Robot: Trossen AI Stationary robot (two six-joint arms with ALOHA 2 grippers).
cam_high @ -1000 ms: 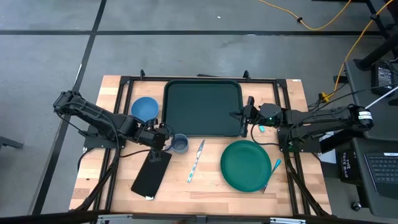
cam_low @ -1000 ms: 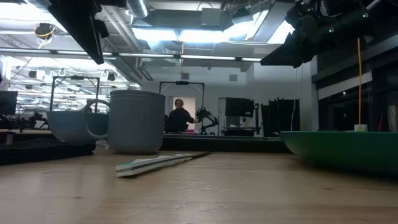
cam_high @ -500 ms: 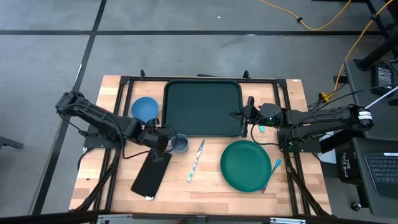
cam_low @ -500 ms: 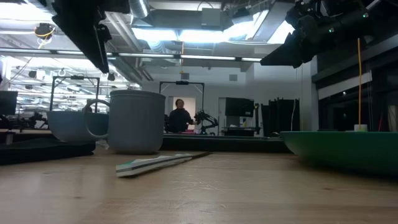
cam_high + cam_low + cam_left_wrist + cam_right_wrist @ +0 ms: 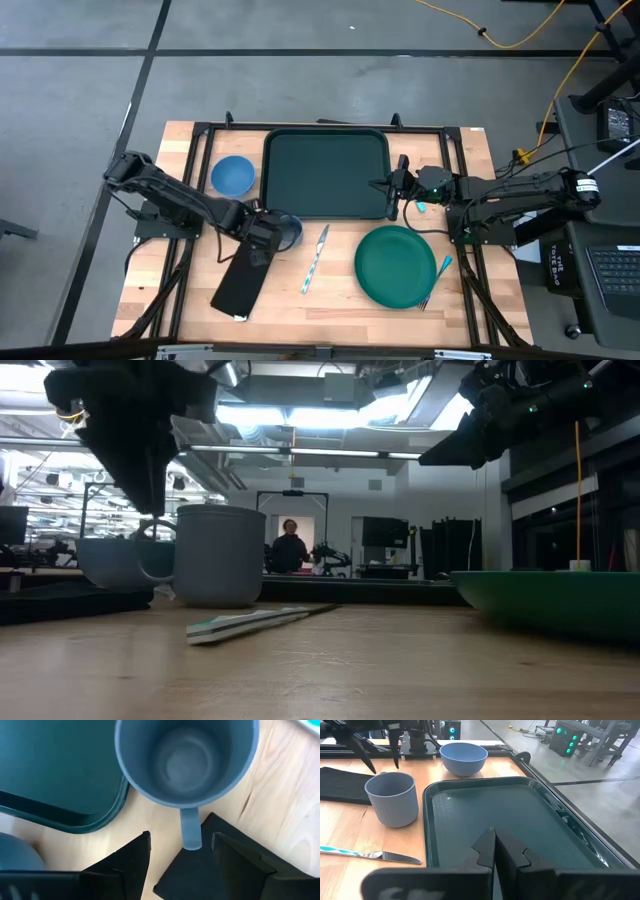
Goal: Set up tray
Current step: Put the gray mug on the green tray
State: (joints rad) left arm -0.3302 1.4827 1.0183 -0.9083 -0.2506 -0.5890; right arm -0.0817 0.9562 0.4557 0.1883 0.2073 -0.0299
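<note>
Left gripper point(image 5: 180, 852): I see it parted, empty, straddling the mug point(image 5: 187, 760) handle.
Right gripper point(image 5: 494, 851): pressed together, empty, at the tray point(image 5: 325, 173) edge.
Tray: table's far middle.
Count: one mug, bowl point(image 5: 232, 175), plate point(image 5: 396, 265), knife point(image 5: 316, 258), black mat point(image 5: 239, 287).

My table point(image 5: 340, 290) is pale, bare wood with visible grain. The tray point(image 5: 500, 815) on it is dark green plastic, smooth, with a soft sheen. Beside the tray, the mug point(image 5: 187, 760) looks like matt blue-grey plastic, and the bowl point(image 5: 463, 757) is smooth and blue. The black rectangle point(image 5: 240, 285) near the mug is flat and matt. My fingers point(image 5: 125, 862) are dull black plastic.
</note>
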